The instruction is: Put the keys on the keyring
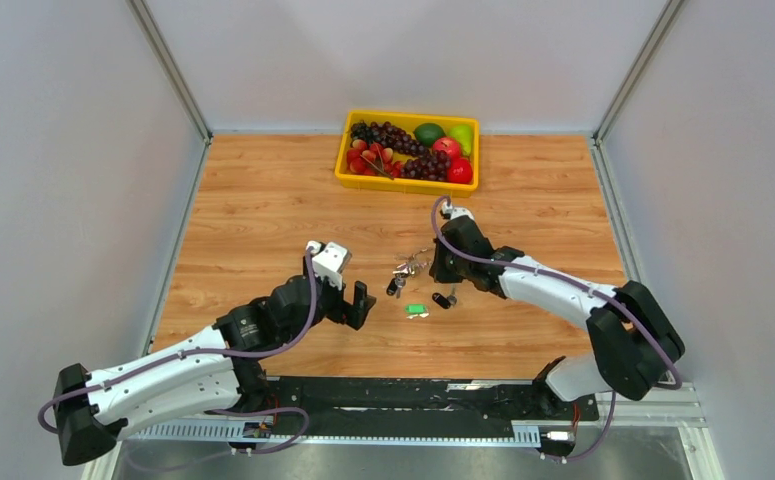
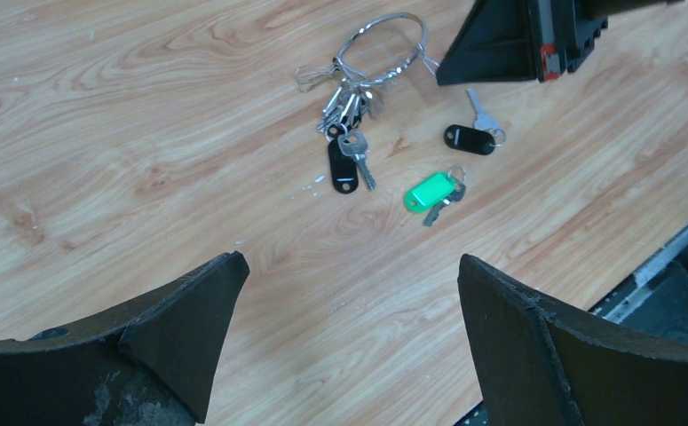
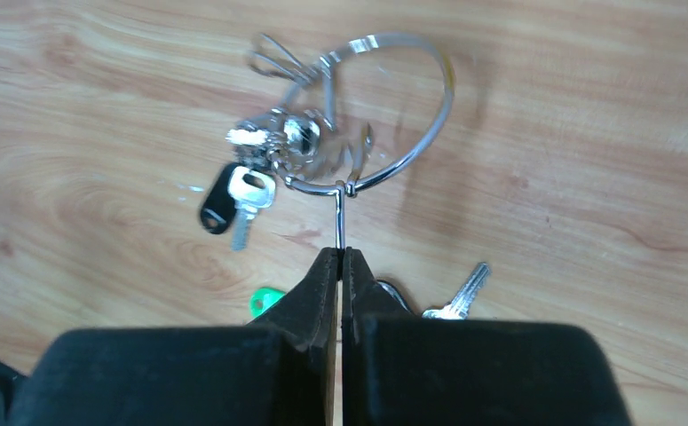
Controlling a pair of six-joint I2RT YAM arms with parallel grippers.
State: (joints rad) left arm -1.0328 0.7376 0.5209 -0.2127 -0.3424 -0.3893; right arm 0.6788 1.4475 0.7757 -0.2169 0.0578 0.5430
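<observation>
The keyring [image 3: 449, 93] is a silver wire loop held over the wooden table, with a bunch of keys on it, one black-headed [image 3: 218, 200]. My right gripper [image 3: 341, 253] is shut on the loop's straight wire end. A loose green-headed key [image 2: 430, 190] and a loose black-headed key [image 2: 469, 138] lie on the table just near of the ring. My left gripper [image 2: 349, 275] is open and empty, above the table to the left of the keys. From above, the left gripper [image 1: 361, 303] and the right gripper [image 1: 433, 268] flank the keys [image 1: 416, 310].
A yellow tray [image 1: 408, 185] of plastic fruit stands at the back centre. Grey walls close in the table on the left, right and back. A black mounting rail [image 1: 413, 395] runs along the near edge.
</observation>
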